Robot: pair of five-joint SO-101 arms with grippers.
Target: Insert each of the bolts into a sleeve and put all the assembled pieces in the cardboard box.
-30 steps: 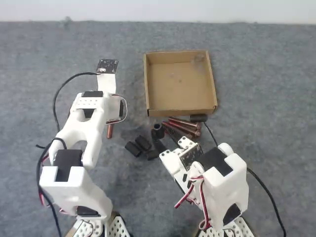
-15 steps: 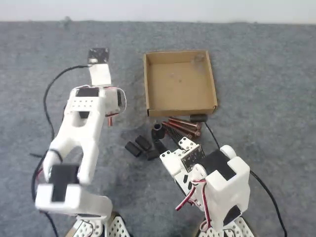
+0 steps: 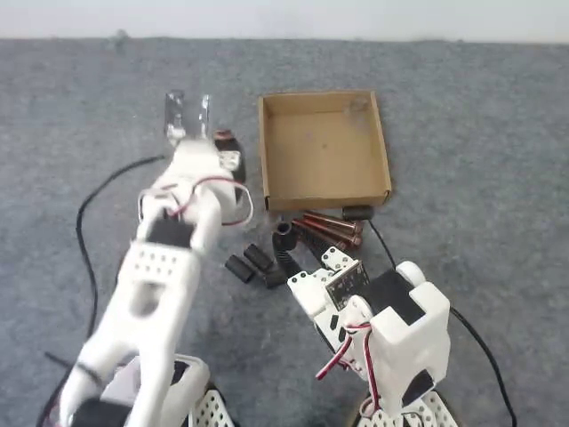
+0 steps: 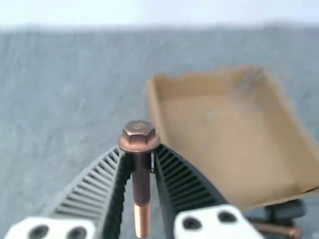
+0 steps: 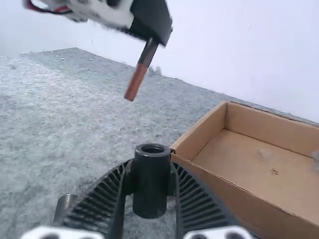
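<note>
A copper hex-head bolt (image 4: pixel 141 191) is pinched between the ribbed jaws of the left gripper (image 4: pixel 141 155). Its head sits just past the fingertips and its shank runs back down the narrow gap between them. The left arm is stretched long from the table's near edge towards the far edge. It carries the gripper above the grey carpeted table (image 3: pixel 480 116), just left of the shallow brown cardboard box (image 3: pixel 324 151) (near the box's far-left corner). From the right wrist view the bolt hangs tilted, threaded end down.

The right gripper (image 5: pixel 149 172) clamps a black cylindrical sleeve (image 5: pixel 149 184) upright, bore facing up, between its jaws. That arm is folded low near its base, its gripper close to the box's near wall. The loose copper bolts (image 3: pixel 331 227) lie just beside that wall, and the loose black sleeves (image 3: pixel 252 264) lie nearer the table's near edge.
</note>
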